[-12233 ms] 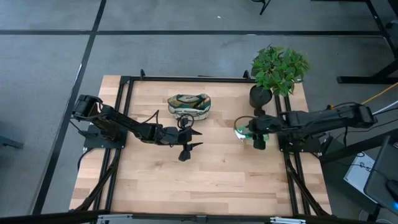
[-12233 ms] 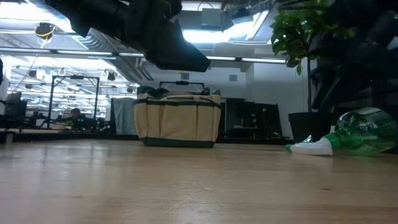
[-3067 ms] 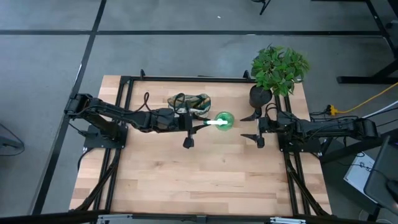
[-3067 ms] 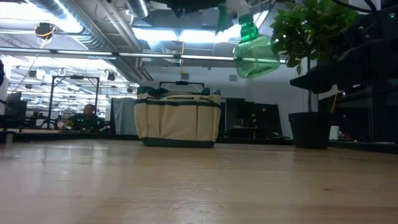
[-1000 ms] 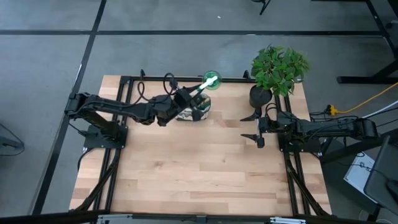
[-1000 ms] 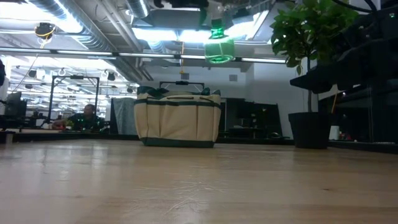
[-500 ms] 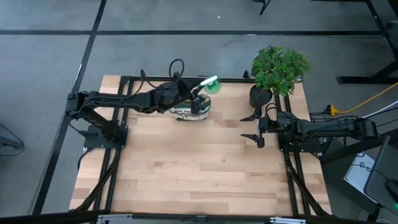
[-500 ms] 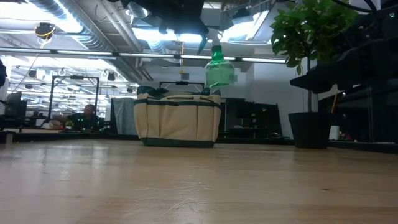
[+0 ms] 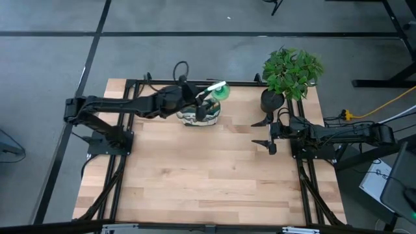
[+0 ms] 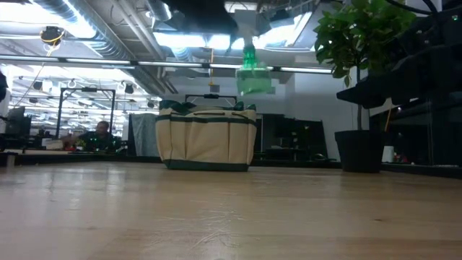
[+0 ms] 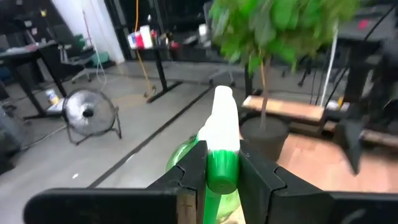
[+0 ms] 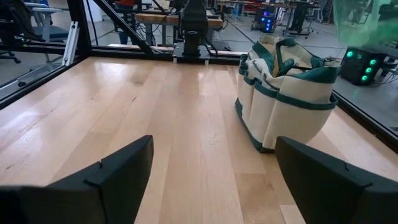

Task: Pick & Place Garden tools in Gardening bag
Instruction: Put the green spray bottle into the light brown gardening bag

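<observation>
The green-and-white spray bottle (image 11: 222, 149) sits pinched by its neck between my left fingers (image 11: 189, 171), hanging above the gardening bag (image 9: 199, 112), but off past its back right edge, not yet over its mouth. My right fingers (image 9: 262, 133) wait spread wide, empty.

Green bottle (image 10: 253, 72) motion-blurred; bag (image 9: 198, 114) partly hidden under left arm.

Two dark jointed arms, black cable looped along each; left gripper (image 11: 222, 176) and right gripper (image 12: 211, 168): black, angular, matte fingers.
</observation>
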